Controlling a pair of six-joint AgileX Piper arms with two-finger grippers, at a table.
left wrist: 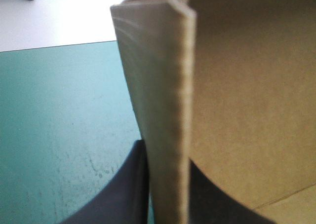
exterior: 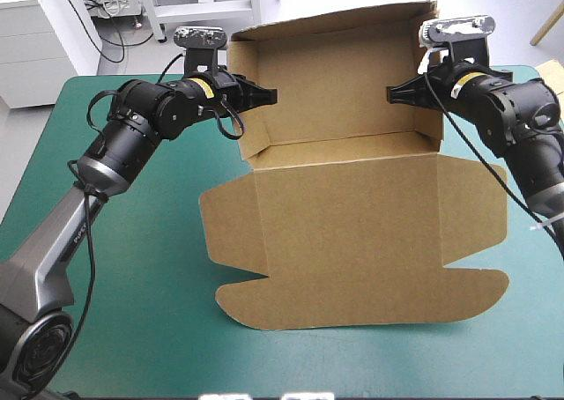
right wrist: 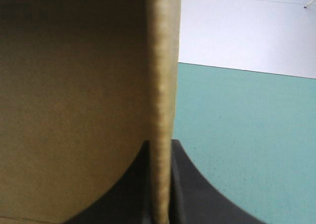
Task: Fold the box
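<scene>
**High view.** The brown box [exterior: 352,233] is held up centre frame above the teal-green cover [exterior: 132,241]. Its tray, walls raised, fills the upper half, and the lid hangs toward the lower edge. The left gripper [exterior: 264,94] pinches the tray's left side wall and the right gripper [exterior: 394,93] pinches the right wall, both near the rim.

**Left wrist view.** The black fingers [left wrist: 123,194] are all but closed on the doubled wall edge, one outside the tray and one inside.

**Right wrist view.** The same pinch is mirrored here, with the wall upright between the two fingers [right wrist: 197,199].

**Technique.** The box is probably being carried by its side walls. Equal, level pressure from both arms should hold them square without crushing the board.

**Clearance.** Bare cover lies at frame left and lower right. The tray is held up close to the table's far edge, so there is little room there.
</scene>
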